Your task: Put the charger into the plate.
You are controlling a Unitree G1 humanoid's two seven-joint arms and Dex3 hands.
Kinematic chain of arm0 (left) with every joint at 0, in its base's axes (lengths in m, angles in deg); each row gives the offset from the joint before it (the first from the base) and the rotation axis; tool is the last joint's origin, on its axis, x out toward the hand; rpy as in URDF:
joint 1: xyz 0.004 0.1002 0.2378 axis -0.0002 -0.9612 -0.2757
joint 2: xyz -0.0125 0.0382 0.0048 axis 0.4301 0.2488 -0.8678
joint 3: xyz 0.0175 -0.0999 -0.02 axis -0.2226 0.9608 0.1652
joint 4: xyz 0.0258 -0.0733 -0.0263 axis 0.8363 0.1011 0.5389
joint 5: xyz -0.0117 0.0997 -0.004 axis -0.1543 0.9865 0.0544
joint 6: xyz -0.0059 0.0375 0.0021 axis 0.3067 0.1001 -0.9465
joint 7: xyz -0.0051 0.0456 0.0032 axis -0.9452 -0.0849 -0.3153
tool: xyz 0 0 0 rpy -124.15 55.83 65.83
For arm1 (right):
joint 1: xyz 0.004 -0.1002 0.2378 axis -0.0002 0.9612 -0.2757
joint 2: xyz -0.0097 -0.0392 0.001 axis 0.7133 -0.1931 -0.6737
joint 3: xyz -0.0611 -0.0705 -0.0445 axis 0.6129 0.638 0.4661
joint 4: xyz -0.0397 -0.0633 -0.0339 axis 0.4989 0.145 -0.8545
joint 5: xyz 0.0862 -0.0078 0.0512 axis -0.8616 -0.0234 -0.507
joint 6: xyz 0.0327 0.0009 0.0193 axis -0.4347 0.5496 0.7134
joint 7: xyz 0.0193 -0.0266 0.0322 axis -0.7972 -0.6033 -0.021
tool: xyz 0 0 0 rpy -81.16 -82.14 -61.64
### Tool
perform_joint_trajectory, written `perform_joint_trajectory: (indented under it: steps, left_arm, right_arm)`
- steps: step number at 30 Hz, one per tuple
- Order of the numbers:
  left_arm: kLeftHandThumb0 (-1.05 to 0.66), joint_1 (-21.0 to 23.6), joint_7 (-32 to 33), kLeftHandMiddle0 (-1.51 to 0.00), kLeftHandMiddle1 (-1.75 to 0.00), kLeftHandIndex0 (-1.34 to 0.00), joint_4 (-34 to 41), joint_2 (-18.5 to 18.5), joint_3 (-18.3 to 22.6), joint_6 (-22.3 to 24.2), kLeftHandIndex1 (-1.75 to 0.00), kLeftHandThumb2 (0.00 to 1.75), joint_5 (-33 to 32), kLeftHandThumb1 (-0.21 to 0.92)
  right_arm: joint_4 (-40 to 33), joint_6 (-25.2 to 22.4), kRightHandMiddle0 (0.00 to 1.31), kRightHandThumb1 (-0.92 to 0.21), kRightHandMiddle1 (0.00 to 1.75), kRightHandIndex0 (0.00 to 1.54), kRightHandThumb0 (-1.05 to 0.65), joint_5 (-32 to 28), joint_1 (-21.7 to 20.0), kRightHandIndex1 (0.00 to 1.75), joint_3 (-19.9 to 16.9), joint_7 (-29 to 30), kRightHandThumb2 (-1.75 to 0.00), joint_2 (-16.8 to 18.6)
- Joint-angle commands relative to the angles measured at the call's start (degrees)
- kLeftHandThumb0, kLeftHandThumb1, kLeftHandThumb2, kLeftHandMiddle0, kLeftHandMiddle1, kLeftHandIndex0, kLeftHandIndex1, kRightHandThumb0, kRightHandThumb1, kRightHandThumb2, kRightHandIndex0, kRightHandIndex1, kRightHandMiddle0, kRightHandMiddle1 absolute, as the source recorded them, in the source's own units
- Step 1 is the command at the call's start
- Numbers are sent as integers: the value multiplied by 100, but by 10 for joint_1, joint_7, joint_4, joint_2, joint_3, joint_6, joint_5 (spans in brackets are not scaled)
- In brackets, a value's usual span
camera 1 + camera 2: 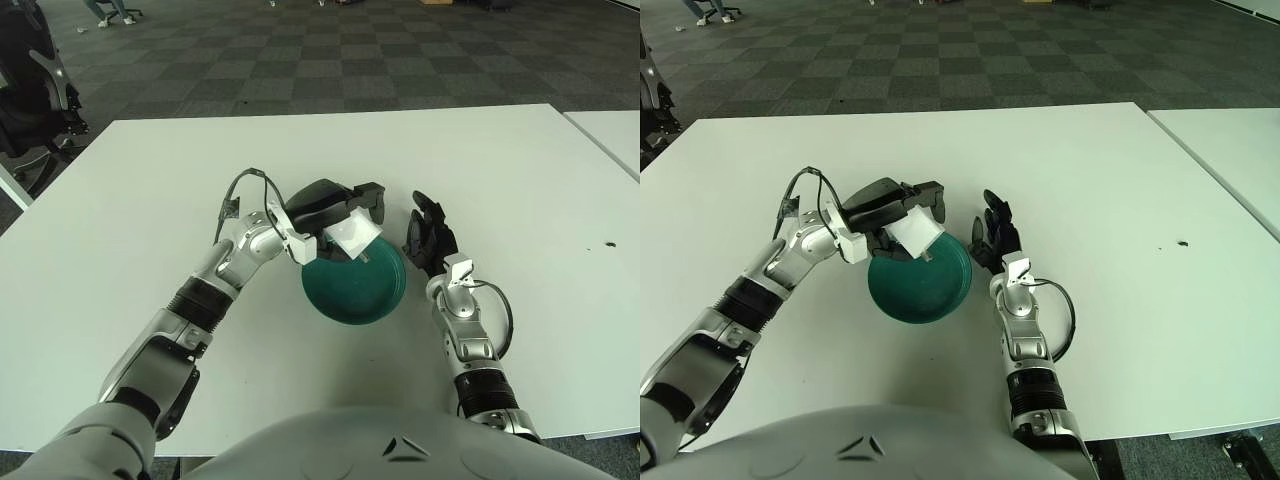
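The left hand (335,205) grips the white charger (356,236), holding it over the far rim of the green plate (355,285) — the charger hangs just above the plate's inside, tilted, and whether it touches the plate cannot be told. The right hand (430,238) shows just beside the plate's right edge, its fingers relaxed and holding nothing. The plate sits on the white counter (520,180) — near the counter's middle.
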Motion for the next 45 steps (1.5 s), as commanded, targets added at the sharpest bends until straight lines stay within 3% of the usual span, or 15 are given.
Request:
perform_joint_trajectory:
  steps: [1,24,45]
  left_arm:
    - [-44,3,-25,-105,-175,-53,-1,7,-6,11,-175,118,-4,42]
    - [-45,55,-85,-105,-175,-54,-106,-3,-77,-17,-175,120,45,41]
    - [-44,87,-97,-89,-175,-50,-151,3,-104,-40,-175,113,80,46]
  right_arm:
    - [56,-50,0,-92,21,5,-82,-5,65,0,-1,-6,-82,0]
    - [59,-37,0,-92,40,14,-76,-16,65,2,-4,-7,-85,9]
    - [99,-25,0,-92,56,18,-72,-38,48,1,-25,-16,-82,22]
